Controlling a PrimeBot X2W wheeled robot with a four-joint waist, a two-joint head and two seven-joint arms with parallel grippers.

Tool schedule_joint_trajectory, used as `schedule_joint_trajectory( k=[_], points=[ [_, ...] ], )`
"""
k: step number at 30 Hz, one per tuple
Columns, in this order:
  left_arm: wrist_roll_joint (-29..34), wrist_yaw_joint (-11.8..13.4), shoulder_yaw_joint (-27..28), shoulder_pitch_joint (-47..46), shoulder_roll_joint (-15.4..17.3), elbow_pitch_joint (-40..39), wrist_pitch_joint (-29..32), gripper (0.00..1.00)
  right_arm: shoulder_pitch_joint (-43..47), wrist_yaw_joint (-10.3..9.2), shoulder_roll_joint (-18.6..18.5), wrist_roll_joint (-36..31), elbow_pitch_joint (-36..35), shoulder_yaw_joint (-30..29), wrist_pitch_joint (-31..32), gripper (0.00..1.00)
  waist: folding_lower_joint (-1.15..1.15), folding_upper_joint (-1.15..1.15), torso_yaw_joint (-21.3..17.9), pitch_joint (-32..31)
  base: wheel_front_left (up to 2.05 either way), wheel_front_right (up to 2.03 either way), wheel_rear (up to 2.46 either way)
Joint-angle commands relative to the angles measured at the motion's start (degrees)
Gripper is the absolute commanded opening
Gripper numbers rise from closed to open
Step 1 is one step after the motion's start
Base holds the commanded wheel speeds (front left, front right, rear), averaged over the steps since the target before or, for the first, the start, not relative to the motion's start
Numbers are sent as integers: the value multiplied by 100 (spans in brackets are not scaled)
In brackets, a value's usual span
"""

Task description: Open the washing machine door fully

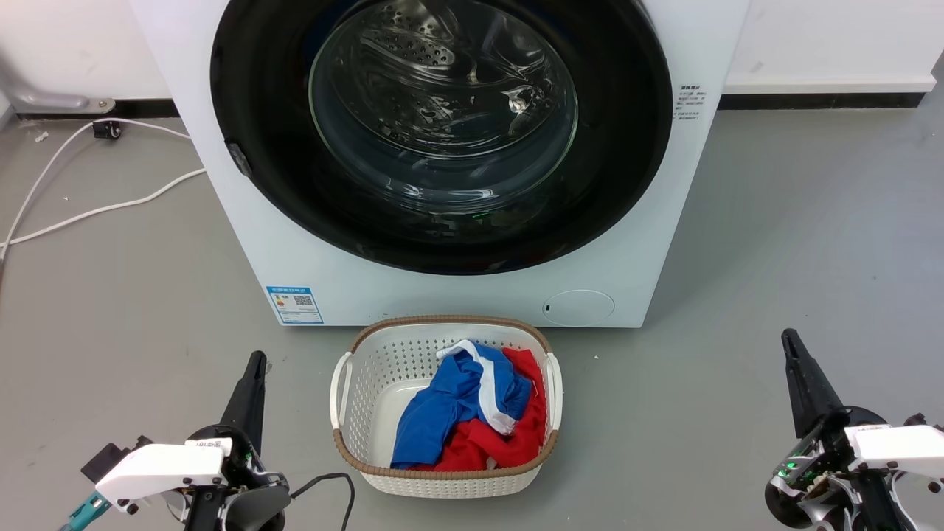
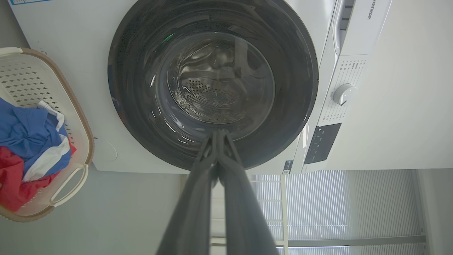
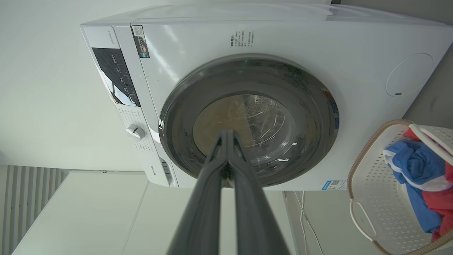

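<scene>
The washing machine (image 1: pixel 634 243) stands on the grey floor (image 1: pixel 796 243), white and boxy. The washing machine door (image 1: pixel 442 125) sits closed against its front. The glossy black ring spans nearly the whole width, and the clear bowl window bulges at its centre. Through the glass the perforated steel drum (image 1: pixel 413 44) shows, with light glinting off its ribs. A small dark tab (image 1: pixel 240 158) sits on the door's left rim. Low on the front are a blue label (image 1: pixel 295 304) at the left and a round cap (image 1: pixel 579 307) at the right.

Just in front of the machine, close to its base, sits a white perforated laundry basket (image 1: pixel 369 383) with a brown woven rim and two loop handles. In it lies a crumpled blue garment (image 1: pixel 442 413) with a white band (image 1: pixel 490 394) across it. It is heaped over a red garment (image 1: pixel 509 442) that fills the basket's right and near side.

The left pincer (image 1: pixel 256 360) is low at the basket's left, its two dark fingers pressed together and holding nothing. The right pincer (image 1: pixel 789 339) is out to the basket's right, likewise closed on nothing. Both point toward the machine and are well apart from the door. A white cable (image 1: pixel 96 210) trails over the floor at the machine's left.
</scene>
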Motion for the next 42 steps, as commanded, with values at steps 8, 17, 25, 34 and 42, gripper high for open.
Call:
schedule_joint_trajectory(
  k=[8,17,25,34,42],
  points=[
    [-23,-16,22,-51,-8,9,29,0,-61,2,42,-30,25,-45,50,0,0,0,-2,-4,0,0,0],
    [-9,-16,32,-52,-17,8,42,0,-65,2,68,-62,28,-79,83,0,0,0,-2,-4,0,0,0],
    [-3,-16,39,-53,-21,8,40,0,-67,2,81,-86,29,-99,99,0,0,0,-2,-4,0,0,0],
    [4,-16,46,-54,-26,9,45,0,-70,2,98,-98,30,-120,110,0,0,0,-2,-4,0,0,0],
    [11,-16,51,-54,-31,9,51,0,-72,2,108,-114,30,-138,131,0,0,0,-2,-4,0,0,0]
  ],
)
